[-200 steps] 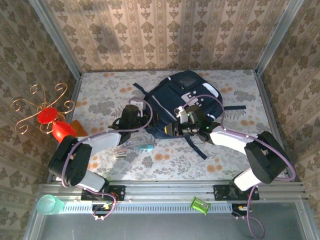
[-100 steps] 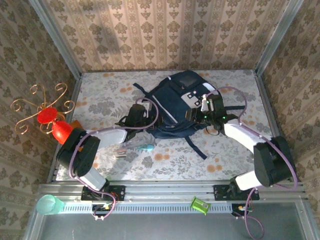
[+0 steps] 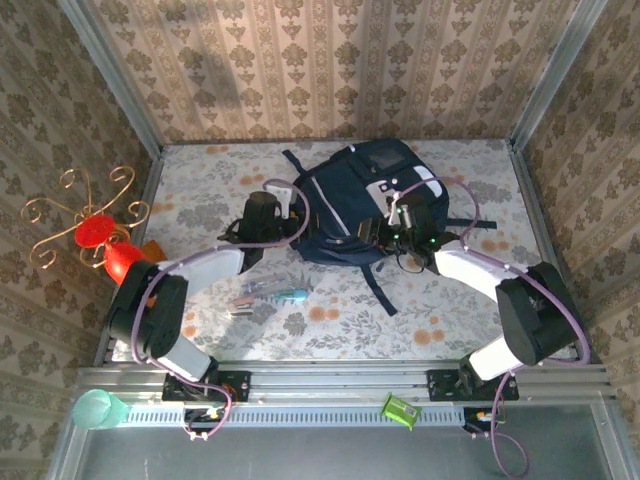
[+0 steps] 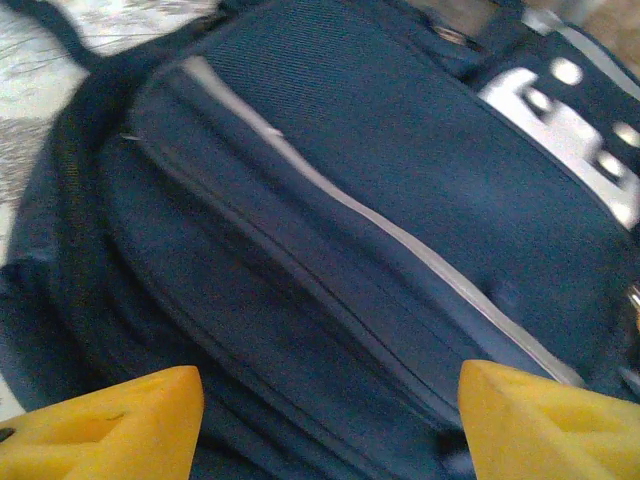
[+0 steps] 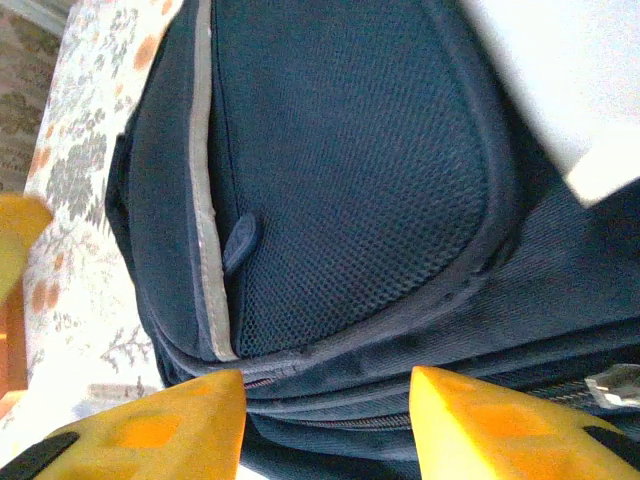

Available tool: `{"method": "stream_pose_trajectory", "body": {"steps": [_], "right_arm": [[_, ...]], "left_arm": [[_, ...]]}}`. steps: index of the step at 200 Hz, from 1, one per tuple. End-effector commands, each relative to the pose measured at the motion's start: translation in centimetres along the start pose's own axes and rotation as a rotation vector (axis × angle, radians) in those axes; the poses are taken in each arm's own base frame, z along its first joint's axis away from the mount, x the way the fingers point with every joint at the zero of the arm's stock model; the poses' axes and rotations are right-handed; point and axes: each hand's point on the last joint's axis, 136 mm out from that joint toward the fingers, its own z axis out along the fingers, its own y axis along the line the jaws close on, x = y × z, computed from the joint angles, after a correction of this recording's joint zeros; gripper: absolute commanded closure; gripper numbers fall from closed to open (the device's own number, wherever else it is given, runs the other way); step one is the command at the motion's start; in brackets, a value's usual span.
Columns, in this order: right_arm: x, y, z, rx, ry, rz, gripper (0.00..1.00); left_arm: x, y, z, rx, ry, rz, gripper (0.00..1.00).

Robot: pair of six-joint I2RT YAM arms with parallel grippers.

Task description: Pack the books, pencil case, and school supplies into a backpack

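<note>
Backpack (image 3: 355, 195) has turned a bit since the earlier frames, and its loose straps went along with it. The right arm moved too. It was down at the bag's lower edge, swung out to the bag's right side, and now it's tucked in at the lower right. The left arm crept up a little as well.

Right now the backpack sits in the upper middle of the overhead view on the flowery surface (image 3: 440, 325), with its front pockets and grey-white patches facing up.

The left fingers (image 4: 100, 430) are spread wide, poking in at the 2 bottom corners of the left wrist view. The navy front panel and its pale piping stripe lie just beyond and between them. Nothing's gripped, and I can't tell if the tips touch the fabric.

The right fingers (image 5: 500, 425) are apart too, along the bottom of the right wrist view. The bag's zipped seam under the mesh pocket runs across the gap between them, but they're not clamped on it as far as I can see.

From overhead, the left fingers come at the bag from its left side and the right ones from its lower right.

The school supplies (image 3: 262, 296) lie loose on the surface to the lower left of the bag, well apart from both sets of fingers. The teal-handled tool (image 3: 292, 295) is at the right end of that little pile. Over at the left edge there's a red ornament with gold curls (image 3: 95, 232), with an orange-brown slab (image 3: 152, 250) just beside it.
</note>
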Motion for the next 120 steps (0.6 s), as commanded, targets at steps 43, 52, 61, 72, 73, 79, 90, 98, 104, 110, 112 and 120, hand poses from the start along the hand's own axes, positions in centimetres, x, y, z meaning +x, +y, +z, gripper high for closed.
{"method": "stream_pose_trajectory", "body": {"steps": [43,52,61,72,73,79,90,98,104,110,112,120], "right_arm": [[-2.3,-2.6,0.4,0.165,-0.009,0.089,0.44],[-2.3,-2.5,1.1,0.148,0.005,0.11,0.45],[-2.3,-2.4,1.6,0.14,0.012,0.122,0.46],[-2.5,-2.1,2.2,0.121,0.012,0.129,0.48],[-2.5,-2.1,2.3,0.12,0.012,0.131,0.48],[-2.6,-2.1,2.5,0.118,0.013,0.136,0.49],[-2.7,-2.0,3.0,0.107,0.018,0.146,0.53],[-2.8,-1.8,3.3,0.093,0.021,0.156,0.57],[-2.9,-1.7,3.5,0.083,0.021,0.165,0.61],[-3.1,-1.4,3.5,0.069,0.017,0.172,0.67],[-3.1,-1.3,3.6,0.065,0.017,0.174,0.7],[-3.4,-1.0,3.6,0.046,0.006,0.187,0.77]], "left_arm": [[4.7,-4.4,0.6,0.23,0.151,0.324,0.35],[4.8,-4.7,0.8,0.253,0.164,0.325,0.36],[4.9,-5.0,1.1,0.269,0.171,0.33,0.37],[4.9,-5.4,1.3,0.282,0.174,0.345,0.37],[4.9,-5.4,1.3,0.283,0.175,0.347,0.37],[5.0,-5.4,1.5,0.282,0.185,0.353,0.38],[5.0,-5.4,1.8,0.28,0.201,0.358,0.4],[5.3,-5.2,2.0,0.277,0.218,0.364,0.41],[5.3,-5.2,2.1,0.277,0.229,0.364,0.42],[5.4,-5.3,2.2,0.281,0.237,0.365,0.42],[5.4,-5.3,2.3,0.282,0.24,0.366,0.43],[5.7,-5.4,2.4,0.292,0.256,0.365,0.45]]}}
